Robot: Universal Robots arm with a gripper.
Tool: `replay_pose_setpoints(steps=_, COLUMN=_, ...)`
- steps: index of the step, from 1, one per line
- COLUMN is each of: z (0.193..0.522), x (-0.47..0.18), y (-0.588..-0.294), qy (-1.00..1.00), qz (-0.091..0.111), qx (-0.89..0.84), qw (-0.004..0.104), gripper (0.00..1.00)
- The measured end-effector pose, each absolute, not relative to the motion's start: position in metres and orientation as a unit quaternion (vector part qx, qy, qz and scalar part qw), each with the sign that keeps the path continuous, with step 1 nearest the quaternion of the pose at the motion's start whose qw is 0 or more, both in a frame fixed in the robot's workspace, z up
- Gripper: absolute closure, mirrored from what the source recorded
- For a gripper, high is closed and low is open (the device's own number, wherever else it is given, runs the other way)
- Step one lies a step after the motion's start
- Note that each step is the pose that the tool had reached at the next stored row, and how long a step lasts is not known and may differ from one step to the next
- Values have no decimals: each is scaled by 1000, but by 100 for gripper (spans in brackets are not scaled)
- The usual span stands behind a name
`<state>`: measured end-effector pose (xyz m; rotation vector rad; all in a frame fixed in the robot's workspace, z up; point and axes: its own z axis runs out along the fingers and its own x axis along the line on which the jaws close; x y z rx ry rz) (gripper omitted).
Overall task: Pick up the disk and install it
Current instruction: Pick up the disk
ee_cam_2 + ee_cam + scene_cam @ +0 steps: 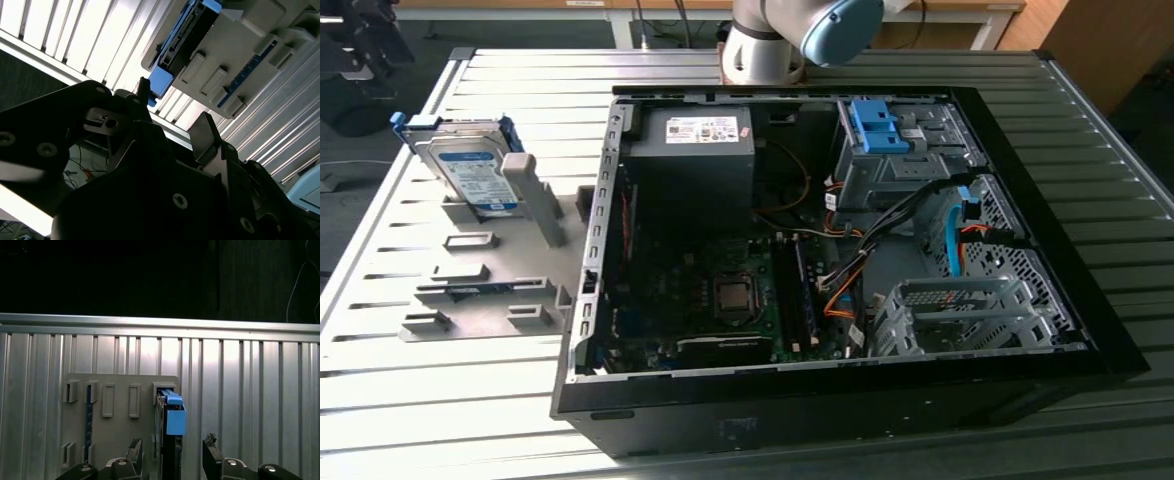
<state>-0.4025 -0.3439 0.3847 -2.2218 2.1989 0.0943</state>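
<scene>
The gripper (172,444), fingers spread and empty, seems lined up over the disk (175,416) standing in its grey rack (120,385); closing off-centre could tip or jam it.

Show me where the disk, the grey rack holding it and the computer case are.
the disk (467,172), exterior view, on its label.
the grey rack (507,265), exterior view, on bare plate.
the computer case (787,420), exterior view, on its black outer wall.

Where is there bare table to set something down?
Bare table slats lie to the exterior view's right of the computer case and on the near side of the grey holder plate. Crowded: inside the case, and the plate around the disk.
</scene>
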Motion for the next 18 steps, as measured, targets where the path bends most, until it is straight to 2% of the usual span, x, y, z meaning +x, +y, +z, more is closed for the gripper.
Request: replay_pose_setpoints(steps=18, z=379, x=-403, y=-344, qy=703, qz=30, qx=-710, qw=7, gripper=41)
